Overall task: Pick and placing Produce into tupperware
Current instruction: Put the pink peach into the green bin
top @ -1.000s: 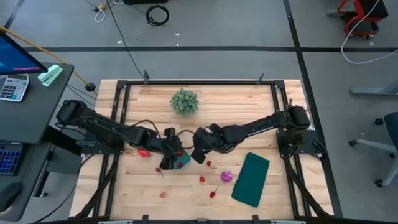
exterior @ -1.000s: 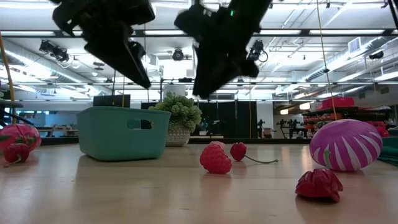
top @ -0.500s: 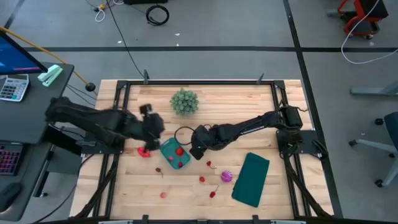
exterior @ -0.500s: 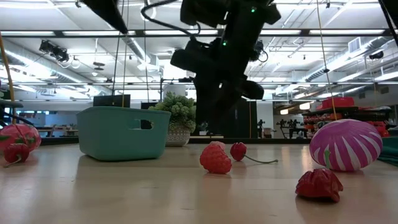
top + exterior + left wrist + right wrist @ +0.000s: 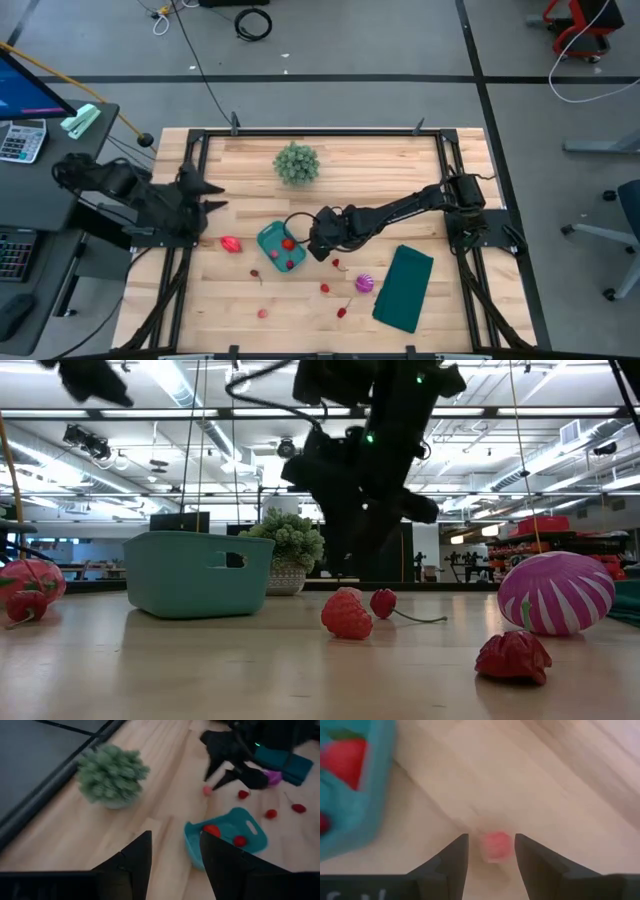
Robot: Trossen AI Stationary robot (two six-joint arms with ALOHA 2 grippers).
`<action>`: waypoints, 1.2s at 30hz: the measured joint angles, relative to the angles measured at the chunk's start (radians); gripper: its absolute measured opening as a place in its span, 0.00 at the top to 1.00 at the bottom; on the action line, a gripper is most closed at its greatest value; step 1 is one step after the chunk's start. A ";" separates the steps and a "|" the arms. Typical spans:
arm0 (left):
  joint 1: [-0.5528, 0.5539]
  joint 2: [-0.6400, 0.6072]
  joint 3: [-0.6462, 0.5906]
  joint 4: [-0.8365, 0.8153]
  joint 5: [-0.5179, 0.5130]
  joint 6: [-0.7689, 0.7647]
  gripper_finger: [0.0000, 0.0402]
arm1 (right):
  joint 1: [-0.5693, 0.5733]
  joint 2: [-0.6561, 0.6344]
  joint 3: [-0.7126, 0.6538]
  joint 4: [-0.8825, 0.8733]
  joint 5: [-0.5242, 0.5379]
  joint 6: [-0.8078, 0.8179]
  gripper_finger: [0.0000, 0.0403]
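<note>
3 produce pcs in 1 tupperware.

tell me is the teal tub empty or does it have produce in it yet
Not empty. The high view shows three pieces lying inside the teal tub; the left wrist view shows two of them. Other produce lies outside on the table.

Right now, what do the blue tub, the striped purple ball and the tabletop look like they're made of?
Blue tub: likely molded plastic, matte teal, even colour, rounded corners and a cut-out handle slot.
Purple ball: probably smooth plastic or rubber, slightly glossy, with pale stripes; cannot tell which.
Tabletop: light wood planks, visible grain and seams, low-sheen finish.
</note>
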 joint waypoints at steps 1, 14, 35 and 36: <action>-0.011 -0.029 -0.056 0.043 0.002 0.000 0.57 | 0.002 0.000 -0.009 0.008 0.002 0.001 0.58; -0.051 -0.143 -0.393 0.398 0.143 0.035 0.57 | 0.008 -0.001 -0.127 0.172 -0.012 0.028 0.58; -0.050 -0.143 -0.393 0.404 0.143 0.080 0.57 | -0.002 -0.014 -0.213 0.312 -0.005 0.000 0.70; -0.050 -0.143 -0.393 0.404 0.143 0.080 0.57 | -0.002 -0.016 -0.214 0.317 -0.005 -0.009 0.73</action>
